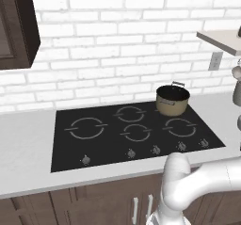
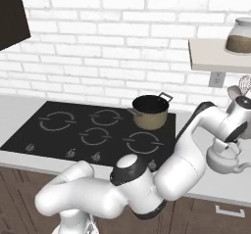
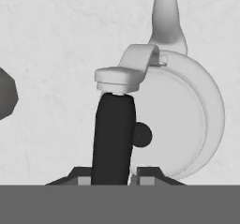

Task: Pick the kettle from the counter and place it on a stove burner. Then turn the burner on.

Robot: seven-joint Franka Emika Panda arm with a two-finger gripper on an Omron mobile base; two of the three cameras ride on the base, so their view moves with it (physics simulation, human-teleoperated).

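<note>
At the right edge of the right base view, the white arm reaches over the light worktop [image 2: 29, 111] and its pincer [image 2: 230, 141] sits at the arched handle of the small silvery-white kettle [image 2: 223, 160], which shows at the middle right of the frame, to the right of the black glass stove [image 2: 112, 130] and apart from it; whether the kettle rests on the worktop or hangs just clear of it cannot be told. In the hand view the kettle [image 3: 187, 120] fills the centre and right of the frame, seen from above with its dark lid knob near the centre and its spout running to the top edge, and the pincer [image 3: 132, 174] is clenched on the dark handle grip rising from the bottom centre. On the stove [image 1: 113, 139], a tan pot [image 1: 172, 100] with a dark inside stands at the upper right corner of the glass, and the widest burner ring [image 1: 86, 128] lies bare at its left. A row of small round knobs [image 1: 155, 149] lines the stove's front edge. At the upper right of the right base view, a jar [image 2: 239, 36] sits on a wall shelf [image 2: 211, 57].
</note>
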